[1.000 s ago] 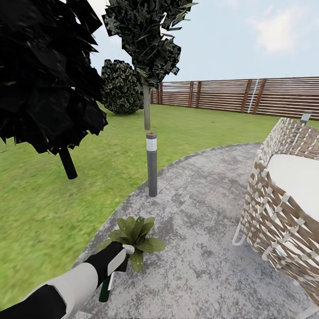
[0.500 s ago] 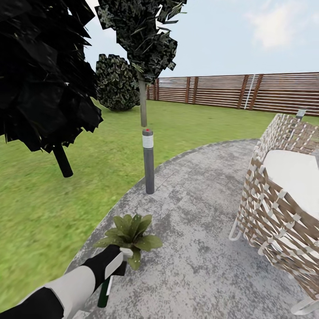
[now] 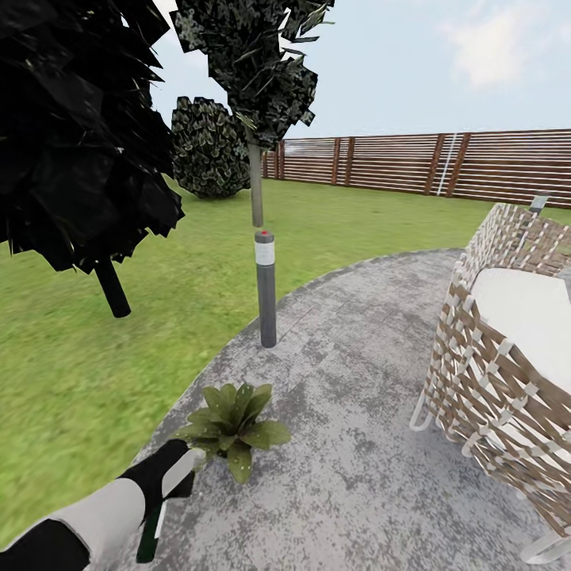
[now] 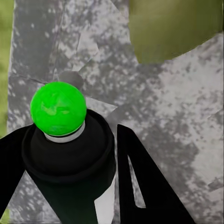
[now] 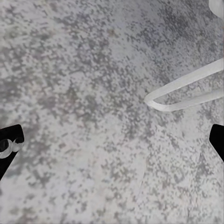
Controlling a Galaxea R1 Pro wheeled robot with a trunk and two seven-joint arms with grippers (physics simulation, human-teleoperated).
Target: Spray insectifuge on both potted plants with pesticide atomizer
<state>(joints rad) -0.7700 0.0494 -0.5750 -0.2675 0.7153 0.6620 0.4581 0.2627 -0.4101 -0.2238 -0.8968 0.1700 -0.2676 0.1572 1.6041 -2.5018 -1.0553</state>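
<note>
Head view: left gripper (image 3: 170, 484) is gripping the atomizer (image 3: 148, 533) just beside the plant (image 3: 232, 419), probably lining up a spray; right wrist view: right gripper (image 5: 112, 144) is hanging with fingers spread over the patio (image 3: 357, 444).

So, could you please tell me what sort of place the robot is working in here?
An outdoor garden, most likely a backyard: a green lawn with trees, a wooden slat fence along the back, and a round stone patio with a woven chair.

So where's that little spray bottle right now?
In the head view, the pesticide atomizer sits at the lower left, gripped in the left claw and hanging down over the stone patio, just short of the potted plant.
</note>
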